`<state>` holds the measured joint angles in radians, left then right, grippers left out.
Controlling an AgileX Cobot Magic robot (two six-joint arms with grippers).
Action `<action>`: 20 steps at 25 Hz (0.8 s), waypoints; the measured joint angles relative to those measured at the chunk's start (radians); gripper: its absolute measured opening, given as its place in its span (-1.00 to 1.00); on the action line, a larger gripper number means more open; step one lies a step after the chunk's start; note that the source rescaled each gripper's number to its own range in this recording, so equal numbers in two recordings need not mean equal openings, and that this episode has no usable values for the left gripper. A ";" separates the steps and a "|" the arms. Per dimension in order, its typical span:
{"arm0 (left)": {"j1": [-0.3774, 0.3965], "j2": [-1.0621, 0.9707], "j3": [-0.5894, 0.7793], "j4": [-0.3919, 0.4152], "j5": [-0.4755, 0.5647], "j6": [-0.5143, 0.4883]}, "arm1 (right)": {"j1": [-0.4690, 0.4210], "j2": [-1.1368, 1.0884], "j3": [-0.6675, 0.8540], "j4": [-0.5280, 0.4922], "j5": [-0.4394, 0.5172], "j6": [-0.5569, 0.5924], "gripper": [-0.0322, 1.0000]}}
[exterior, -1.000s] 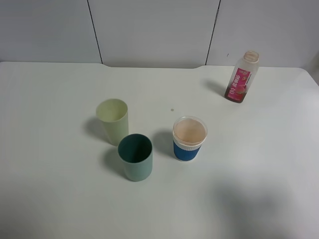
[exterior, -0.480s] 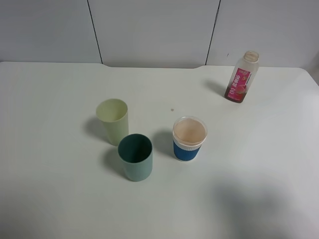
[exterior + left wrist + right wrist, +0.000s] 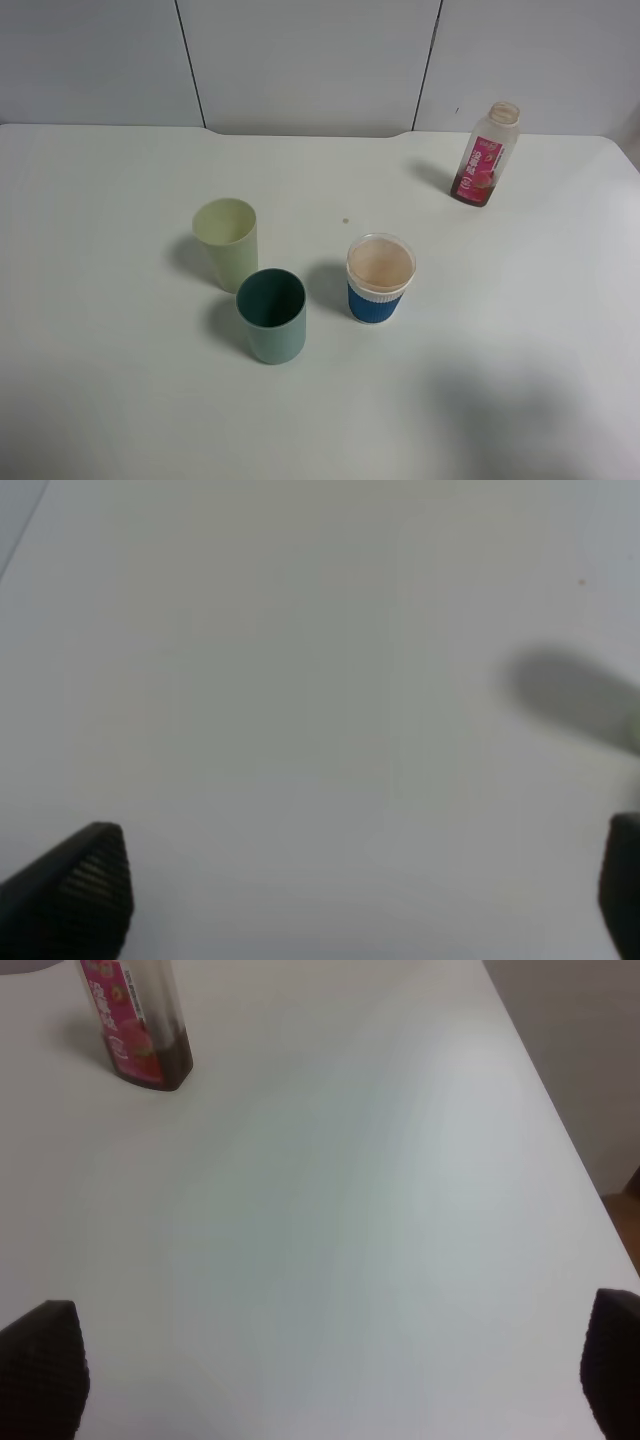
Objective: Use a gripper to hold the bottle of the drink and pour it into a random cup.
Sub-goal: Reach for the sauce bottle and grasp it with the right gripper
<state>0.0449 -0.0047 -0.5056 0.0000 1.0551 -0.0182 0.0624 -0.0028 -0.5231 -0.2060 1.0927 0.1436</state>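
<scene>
White surface [image 3: 120, 400], bottle [image 3: 135, 1030] untouched.
My right end effector [image 3: 325, 1375] hangs released, jaws wide, the bottle upright well ahead of it; my left end effector [image 3: 355, 890] gapes too.

My high camera looks steeply down on the surface [image 3: 100, 420] from its near side, facing the wall panels [image 3: 300, 60] behind. My left wrist view sits close over bare surface, framed by the left fingers [image 3: 90, 890]. My right wrist view, past the right fingers [image 3: 40, 1370], faces the bottle [image 3: 135, 1030], which the high view shares.
</scene>
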 joint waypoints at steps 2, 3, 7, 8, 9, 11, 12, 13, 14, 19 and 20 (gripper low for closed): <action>0.000 0.000 0.000 0.000 0.000 0.000 | 0.000 0.000 0.000 0.000 0.000 0.000 1.00; 0.000 0.000 0.000 0.000 0.000 0.000 | 0.000 0.000 0.000 0.000 0.000 0.000 1.00; 0.000 0.000 0.000 0.000 0.000 0.000 | 0.000 0.000 0.000 0.000 0.000 0.000 1.00; 0.000 0.000 0.000 0.000 0.000 0.000 | 0.000 0.000 0.000 0.000 0.000 0.000 1.00; 0.000 0.000 0.000 0.000 0.000 0.000 | 0.000 0.000 0.000 0.000 0.000 0.000 1.00; 0.000 0.000 0.000 0.000 0.000 0.000 | 0.000 0.000 0.000 0.000 0.000 0.000 1.00; 0.000 0.000 0.000 0.000 0.000 0.000 | 0.000 0.000 0.000 0.002 0.000 0.000 1.00; 0.000 0.000 0.000 0.000 0.000 0.000 | 0.000 0.000 0.000 0.011 0.000 0.000 1.00; 0.000 0.000 0.000 0.000 0.000 0.000 | 0.000 0.000 0.000 0.023 0.000 0.000 1.00; 0.000 0.000 0.000 0.000 0.000 0.000 | 0.000 0.000 0.001 0.081 -0.027 0.000 1.00; 0.000 0.000 0.000 0.000 0.000 0.000 | 0.000 0.000 0.001 0.090 -0.038 0.001 1.00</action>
<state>0.0449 -0.0047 -0.5056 0.0000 1.0551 -0.0182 0.0624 -0.0028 -0.5223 -0.1158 1.0546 0.1445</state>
